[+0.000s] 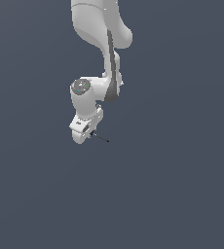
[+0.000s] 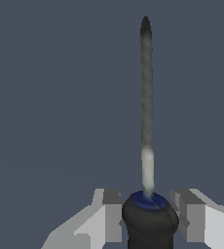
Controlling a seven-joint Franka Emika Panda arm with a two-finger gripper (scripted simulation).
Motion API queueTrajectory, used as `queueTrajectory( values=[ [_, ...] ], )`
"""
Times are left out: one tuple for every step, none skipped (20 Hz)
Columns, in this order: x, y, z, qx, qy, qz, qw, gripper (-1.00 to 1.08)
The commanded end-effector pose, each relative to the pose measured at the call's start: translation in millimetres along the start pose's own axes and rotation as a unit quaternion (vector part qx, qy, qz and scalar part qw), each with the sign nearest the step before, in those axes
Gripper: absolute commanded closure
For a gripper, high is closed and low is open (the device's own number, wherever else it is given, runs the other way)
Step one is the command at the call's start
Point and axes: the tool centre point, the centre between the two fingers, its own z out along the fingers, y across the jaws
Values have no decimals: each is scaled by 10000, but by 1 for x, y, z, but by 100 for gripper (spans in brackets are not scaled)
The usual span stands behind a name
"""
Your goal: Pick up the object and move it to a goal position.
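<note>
You are looking at a needle-thin rod (image 2: 146, 97) with a smooth, rounded dark handle that carries a dark-blue collar where the shaft begins. In the wrist view the shaft runs straight away from the camera, pale grey near the collar and darkening to a black, tapered tip. Its handle sits between the end effector (image 2: 150, 216), whose blocky white fingers (image 2: 109, 219) with grey pads stand close on either side; you cannot tell whether the pads actually touch it. In the exterior view the glossy white arm (image 1: 92, 92) hangs against a plain slate-grey surface (image 1: 182, 185), and the rod (image 1: 100, 138) juts from the end effector (image 1: 86, 132), its long axis slanting down toward the exterior view's right.
</note>
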Motion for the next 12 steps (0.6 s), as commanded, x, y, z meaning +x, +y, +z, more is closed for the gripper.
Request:
queueTrajectory(
  values=[
    [-3,11,-19,-6,4,0,10000,108],
    [-4,15,-27,-5,6,-1,10000,108],
    [-5,20,-35,-5,6,-1,10000,108],
    [-6,25,-44,-4,8,-2,10000,108],
    [-7,30,-53,-4,8,-2,10000,108],
    [-8,36,-62,-3,10,-3,10000,108],
    [-10,41,-71,-3,10,-3,10000,108],
    [-11,46,-80,-3,10,-3,10000,108],
    [-12,52,-89,-3,10,-3,10000,108],
    [-13,57,-98,-3,10,-3,10000,108],
    [-15,62,-107,-3,10,-3,10000,108],
    [-16,68,-115,-3,10,-3,10000,108]
  ],
)
